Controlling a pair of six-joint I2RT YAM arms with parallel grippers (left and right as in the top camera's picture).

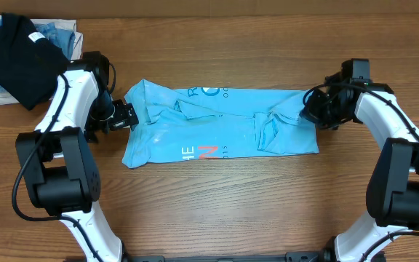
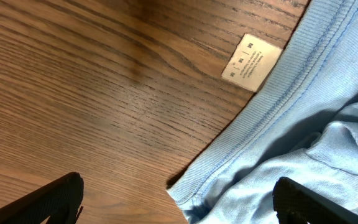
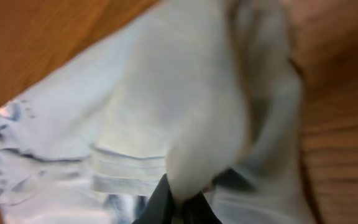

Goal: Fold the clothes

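On the desk (image 1: 217, 211), the sky-blue t-shirt (image 1: 224, 135) lies as a long band across the middle. The right end effector (image 1: 308, 109) is clamped on its right end. The left end effector (image 1: 129, 115) stands wide open at its left edge. A black folded shirt (image 1: 17, 54) sits in the far-left corner.

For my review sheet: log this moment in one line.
left gripper: open | right gripper: shut on light sky-blue printed t-shirt | fold: unfinished

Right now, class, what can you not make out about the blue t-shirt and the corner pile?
Overhead: t-shirt lettering partly folded under, too small.
Left wrist: label print too small.
Right wrist: blurred; cloth hides right gripper tips.
Overhead: black shirt covers most of pale garments.
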